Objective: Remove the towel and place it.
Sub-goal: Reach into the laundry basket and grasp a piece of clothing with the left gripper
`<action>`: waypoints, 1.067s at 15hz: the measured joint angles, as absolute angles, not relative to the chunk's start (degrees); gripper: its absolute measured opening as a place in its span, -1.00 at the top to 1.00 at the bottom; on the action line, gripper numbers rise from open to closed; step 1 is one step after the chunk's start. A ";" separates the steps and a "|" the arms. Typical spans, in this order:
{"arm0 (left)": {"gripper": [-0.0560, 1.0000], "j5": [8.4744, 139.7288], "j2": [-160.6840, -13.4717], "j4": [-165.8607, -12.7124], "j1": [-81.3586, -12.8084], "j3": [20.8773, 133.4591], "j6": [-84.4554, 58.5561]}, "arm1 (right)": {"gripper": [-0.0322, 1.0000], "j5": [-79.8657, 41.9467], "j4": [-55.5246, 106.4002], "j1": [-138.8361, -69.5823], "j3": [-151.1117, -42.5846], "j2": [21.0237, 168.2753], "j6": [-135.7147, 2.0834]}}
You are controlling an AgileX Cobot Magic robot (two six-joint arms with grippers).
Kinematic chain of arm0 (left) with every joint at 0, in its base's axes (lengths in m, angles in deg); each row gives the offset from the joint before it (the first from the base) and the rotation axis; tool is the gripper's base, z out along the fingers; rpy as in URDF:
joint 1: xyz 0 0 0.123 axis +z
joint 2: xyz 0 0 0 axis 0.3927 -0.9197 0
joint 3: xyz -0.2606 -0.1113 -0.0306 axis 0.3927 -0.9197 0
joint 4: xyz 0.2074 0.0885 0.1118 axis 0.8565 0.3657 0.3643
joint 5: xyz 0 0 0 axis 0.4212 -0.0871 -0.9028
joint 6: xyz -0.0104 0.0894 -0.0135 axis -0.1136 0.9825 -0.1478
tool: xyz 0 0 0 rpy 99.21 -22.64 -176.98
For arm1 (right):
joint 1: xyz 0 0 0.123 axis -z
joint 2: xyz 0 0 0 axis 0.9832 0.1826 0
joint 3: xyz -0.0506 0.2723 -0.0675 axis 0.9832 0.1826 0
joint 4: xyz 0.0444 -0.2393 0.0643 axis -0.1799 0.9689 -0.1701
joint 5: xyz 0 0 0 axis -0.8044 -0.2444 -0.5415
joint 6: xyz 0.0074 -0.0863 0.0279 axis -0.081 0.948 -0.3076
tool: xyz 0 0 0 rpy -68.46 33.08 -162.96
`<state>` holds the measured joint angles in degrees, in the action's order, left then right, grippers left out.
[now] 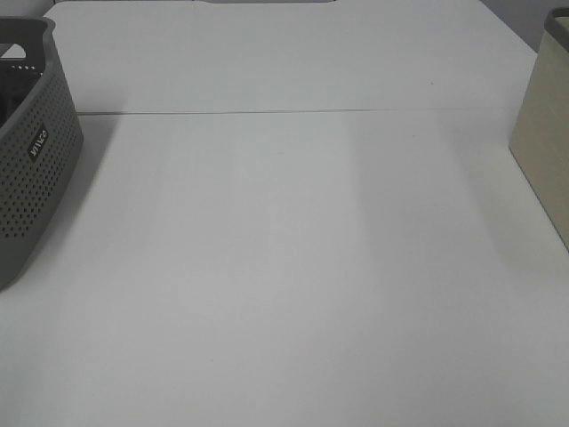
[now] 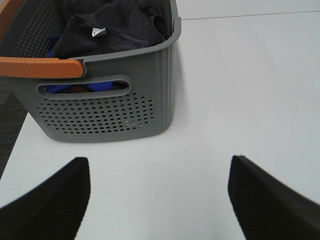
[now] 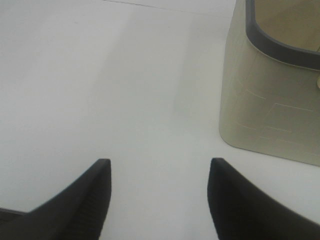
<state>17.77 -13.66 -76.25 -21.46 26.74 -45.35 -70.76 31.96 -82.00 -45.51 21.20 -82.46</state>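
Over on the left we've got the grey basket [image 2: 100, 112] with the dark towel [image 2: 117, 22] bunched up inside it. Our left gripper [image 2: 160, 162] hangs over the table [image 2: 250, 75] just short of it, jaws apart, holding nothing. Our right gripper [image 3: 159, 162] is spread too, empty, with the beige bin [image 3: 270, 105] close by.

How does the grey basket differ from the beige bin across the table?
The grey basket is dotted with holes; the beige bin has solid walls. The grey basket carries an orange handle; the beige bin has a dark rim. The grey basket holds a dark towel; the beige bin's contents are out of sight. Both stand on the white table.
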 joint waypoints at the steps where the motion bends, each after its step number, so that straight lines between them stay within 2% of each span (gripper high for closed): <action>1: -0.48 17.77 -13.66 -76.25 -21.46 26.74 -45.35 | -0.16 -70.76 31.96 -82.00 -45.51 21.20 -82.46; 13: -0.48 17.77 -13.66 -76.25 -21.46 26.74 -45.35 | -0.16 -70.76 31.96 -82.00 -45.51 21.20 -82.46; 14: -0.53 17.77 -13.66 -75.79 -21.46 26.74 -45.35 | -0.16 -70.76 31.96 -82.00 -45.51 21.20 -82.46; 16: -0.83 17.77 -13.66 -73.55 -21.46 26.74 -45.35 | -0.16 -70.76 31.96 -82.00 -45.51 21.20 -82.46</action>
<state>17.77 -13.66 -73.55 -21.46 26.74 -45.35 -70.76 31.96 -82.00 -45.51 21.20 -82.46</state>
